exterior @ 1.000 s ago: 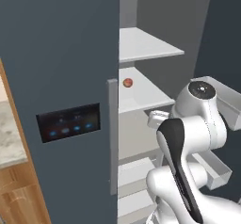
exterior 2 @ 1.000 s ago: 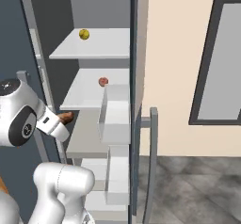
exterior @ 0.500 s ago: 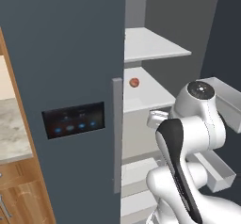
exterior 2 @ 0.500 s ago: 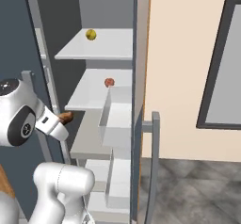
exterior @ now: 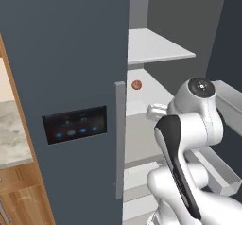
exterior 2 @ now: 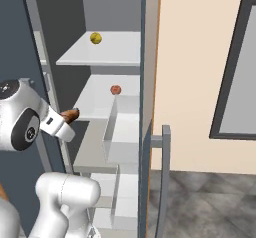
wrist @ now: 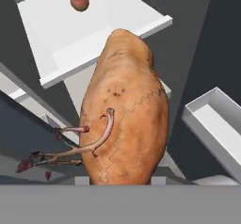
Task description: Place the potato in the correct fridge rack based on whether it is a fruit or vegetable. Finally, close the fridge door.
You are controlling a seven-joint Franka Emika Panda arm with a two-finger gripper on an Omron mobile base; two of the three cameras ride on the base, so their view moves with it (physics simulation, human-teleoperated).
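Observation:
A brown lumpy potato [wrist: 127, 115] with thin reddish sprouts fills the hand view, and my gripper [exterior 2: 67, 119] is shut on it. From the right base view the potato [exterior 2: 70, 114] sticks out of the hand in front of the open fridge, just below the front edge of the middle fridge rack [exterior 2: 97, 104]. That rack [wrist: 61, 39] lies ahead in the hand view and carries an orange-red ball [wrist: 79, 0]. The fridge door [exterior 2: 146, 182] stands open to the right, its bar handle [exterior 2: 165, 182] facing me. My fingertips show on either side of the potato.
A yellow ball [exterior 2: 95, 38] rests on the upper rack [exterior 2: 112, 54]. Translucent bins [exterior 2: 125, 137] line the inside of the open door, close beside the hand. The shut door with the black display panel [exterior: 74, 124] stands on the left, next to a wooden cabinet and counter [exterior: 12, 143].
The whole picture has shifted and the fridge looks slightly nearer, so the base has moved. The arm keeps its pose with the potato still in the gripper.

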